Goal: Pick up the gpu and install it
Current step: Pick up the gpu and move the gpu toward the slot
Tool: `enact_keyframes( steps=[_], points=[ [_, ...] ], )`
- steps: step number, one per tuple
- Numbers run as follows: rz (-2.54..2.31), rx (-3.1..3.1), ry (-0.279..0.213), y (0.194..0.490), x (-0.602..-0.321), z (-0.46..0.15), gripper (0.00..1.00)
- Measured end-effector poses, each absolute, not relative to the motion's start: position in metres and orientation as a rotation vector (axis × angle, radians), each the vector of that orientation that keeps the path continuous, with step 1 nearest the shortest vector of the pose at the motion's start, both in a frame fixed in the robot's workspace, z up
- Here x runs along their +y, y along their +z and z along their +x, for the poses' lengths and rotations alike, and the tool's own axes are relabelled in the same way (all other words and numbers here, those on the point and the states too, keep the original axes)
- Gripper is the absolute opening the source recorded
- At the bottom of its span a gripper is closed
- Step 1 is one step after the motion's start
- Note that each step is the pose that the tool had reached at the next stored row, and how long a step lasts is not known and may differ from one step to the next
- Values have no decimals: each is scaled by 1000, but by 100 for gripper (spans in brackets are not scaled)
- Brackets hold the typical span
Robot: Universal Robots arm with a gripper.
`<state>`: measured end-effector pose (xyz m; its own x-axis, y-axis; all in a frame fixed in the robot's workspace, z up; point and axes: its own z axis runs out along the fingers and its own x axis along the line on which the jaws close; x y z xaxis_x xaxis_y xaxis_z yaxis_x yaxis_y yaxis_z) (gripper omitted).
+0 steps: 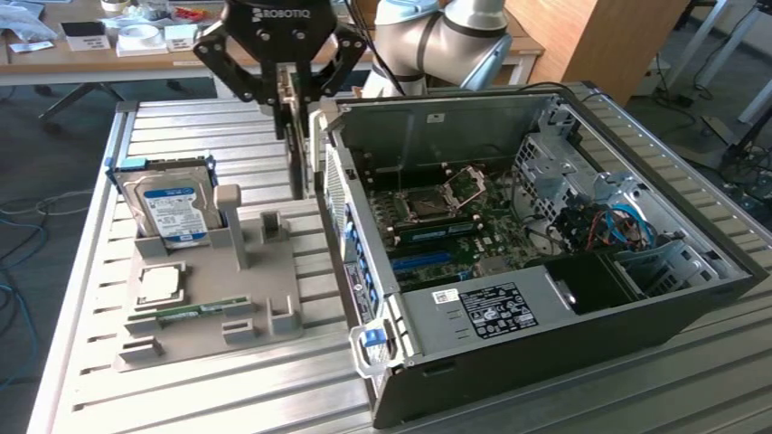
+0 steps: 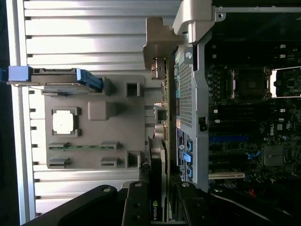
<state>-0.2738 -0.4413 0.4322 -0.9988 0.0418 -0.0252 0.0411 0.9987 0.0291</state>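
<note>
Grey holder tray (image 1: pixel 259 271) up front keeps the hard drive (image 1: pixel 169 203) standing in its slot for an easy grab, with the open computer case (image 1: pixel 579 362) lying just beside it, board facing up. Further back your claw (image 1: pixel 289 98) is pinched narrow on the gpu (image 1: pixel 295 154), which hangs edge-down over the gap between tray and case wall, I'd guess so its contact edge faces downward.
</note>
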Motion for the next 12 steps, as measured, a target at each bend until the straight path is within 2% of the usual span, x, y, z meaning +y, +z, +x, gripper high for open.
enact_keyframes(
  steps=[12],
  points=[
    [65, 3115, 45, 432, -441, -233, 27]
  ],
)
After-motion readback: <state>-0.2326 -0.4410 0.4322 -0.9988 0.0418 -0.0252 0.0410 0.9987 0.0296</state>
